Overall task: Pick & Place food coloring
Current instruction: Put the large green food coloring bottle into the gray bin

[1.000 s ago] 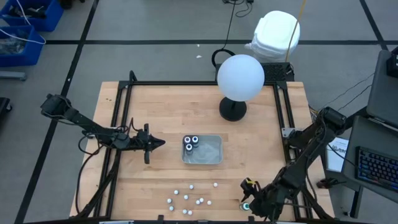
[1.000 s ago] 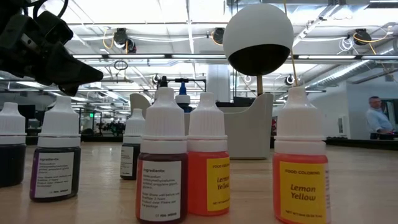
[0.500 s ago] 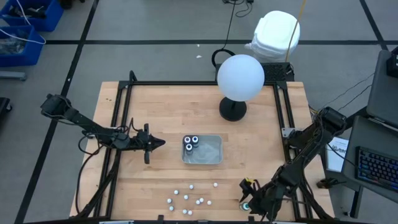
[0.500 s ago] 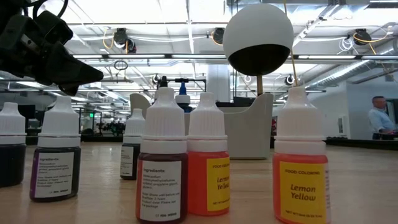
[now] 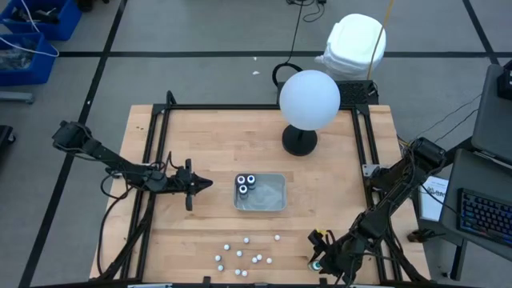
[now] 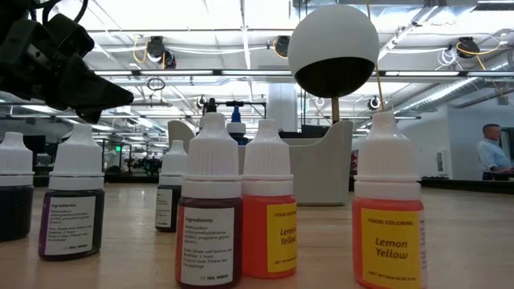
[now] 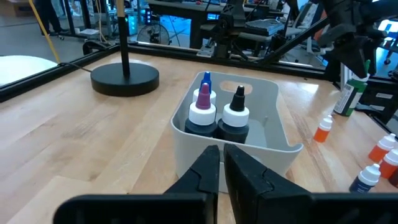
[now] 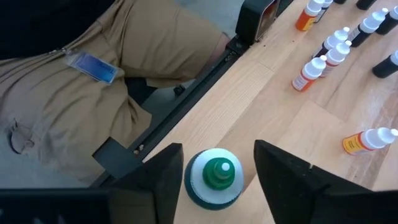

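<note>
The food coloring is a set of small dropper bottles. Three dark ones [image 7: 217, 115] stand in the light-grey tray [image 5: 272, 196] at mid-table. Several white-capped ones [image 5: 242, 256] stand loose near the table's near edge, among them Lemon Yellow [image 6: 388, 233]. A green-capped bottle [image 8: 214, 175] stands alone at the near right. My right gripper [image 8: 217, 180] is open, with one finger on each side of that bottle. My left gripper [image 7: 221, 163] is shut, level, just left of the tray and apart from it. My right gripper comes at the green-capped bottle's white collar [image 8: 194, 180] slanting down from above. A gap shows between the collar and one finger [image 8: 280, 177]. Whether the other finger [image 8: 163, 180] touches it, I cannot tell. The bottle stands upright on the table.
A lamp with a white globe [image 5: 310, 99] stands on a black base [image 5: 299, 142] at the far side. Black frame rails [image 5: 152, 184] run along the table's edges. A person in tan trousers [image 8: 124, 68] sits right by the near edge.
My right gripper has sunk a little toward the green-capped bottle. The bottles and the tray stand as before.
</note>
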Tool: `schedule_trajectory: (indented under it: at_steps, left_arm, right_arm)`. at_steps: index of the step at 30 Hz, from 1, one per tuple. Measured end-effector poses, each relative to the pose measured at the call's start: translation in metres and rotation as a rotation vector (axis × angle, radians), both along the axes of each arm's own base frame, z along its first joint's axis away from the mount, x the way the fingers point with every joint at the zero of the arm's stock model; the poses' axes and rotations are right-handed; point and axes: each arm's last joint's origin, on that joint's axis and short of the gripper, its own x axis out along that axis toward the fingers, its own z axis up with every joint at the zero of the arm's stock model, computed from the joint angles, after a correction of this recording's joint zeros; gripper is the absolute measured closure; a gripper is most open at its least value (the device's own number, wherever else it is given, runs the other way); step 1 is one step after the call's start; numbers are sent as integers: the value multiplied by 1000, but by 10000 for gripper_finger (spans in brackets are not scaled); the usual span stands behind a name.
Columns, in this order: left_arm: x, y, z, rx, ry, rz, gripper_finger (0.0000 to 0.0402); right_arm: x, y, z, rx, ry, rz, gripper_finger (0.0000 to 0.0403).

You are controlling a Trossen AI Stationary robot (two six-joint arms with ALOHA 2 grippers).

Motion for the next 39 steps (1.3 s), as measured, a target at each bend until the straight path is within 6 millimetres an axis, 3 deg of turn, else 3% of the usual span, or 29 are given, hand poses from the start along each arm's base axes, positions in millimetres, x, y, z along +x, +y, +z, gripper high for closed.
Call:
schedule_trajectory:
  at_steps: [10,19,33,36,39]
  left_arm:
    - [0,0,0,0,0,0,369]
    - [0,0,0,0,0,0,369]
    - [0,0,0,1,0,0,369]
    - [0,0,0,6,0,1,369]
    - [0,1,0,12,-2,30,369]
  right_arm:
    - [-4,-5,-11,-6,34,-24,243]
    - [-1,-3,-8,12,-9,-2,244]
    - [0,-4,-8,-4,-25,18,293]
    - [3,-3,3,7,-54,22,293]
    - [10,-3,29,40,-145,39,292]
